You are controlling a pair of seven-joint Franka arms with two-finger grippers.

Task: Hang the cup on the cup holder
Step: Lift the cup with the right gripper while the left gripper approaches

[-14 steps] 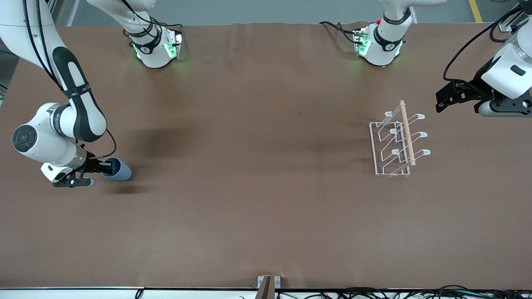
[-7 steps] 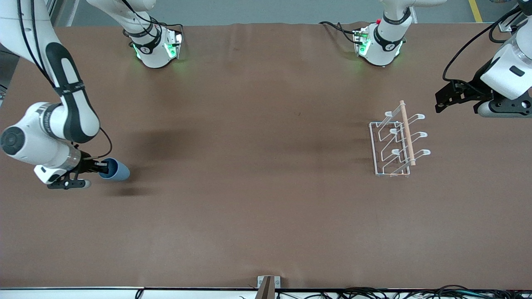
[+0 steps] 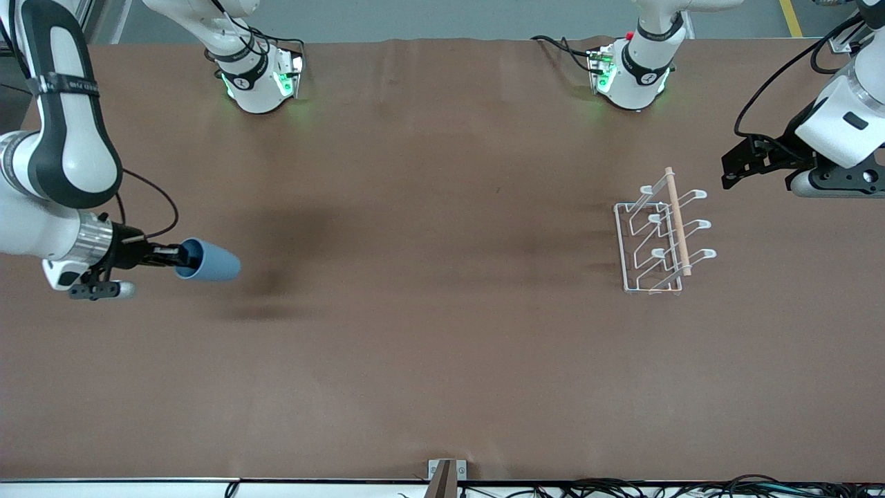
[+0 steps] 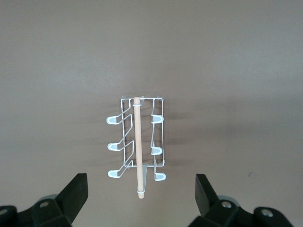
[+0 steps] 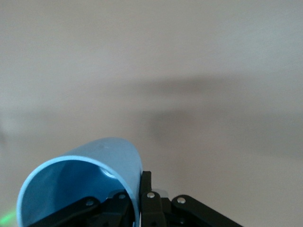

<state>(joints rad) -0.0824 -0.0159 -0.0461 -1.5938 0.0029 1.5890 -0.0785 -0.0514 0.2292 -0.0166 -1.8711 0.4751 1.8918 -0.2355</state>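
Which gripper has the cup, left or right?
The right gripper: shut on the rim of the cup, lifted on its side. The left gripper waits open by the cup holder.

**Brown Table, Grey Floor**

The whole table is being covered by a matte brown sheet, faintly creased. Soft shadows are being cast across it. A grey floor with a yellow line is being shown past the top edge. Black cables are being bunched along the white edge nearest the camera, beside a small metal bracket.
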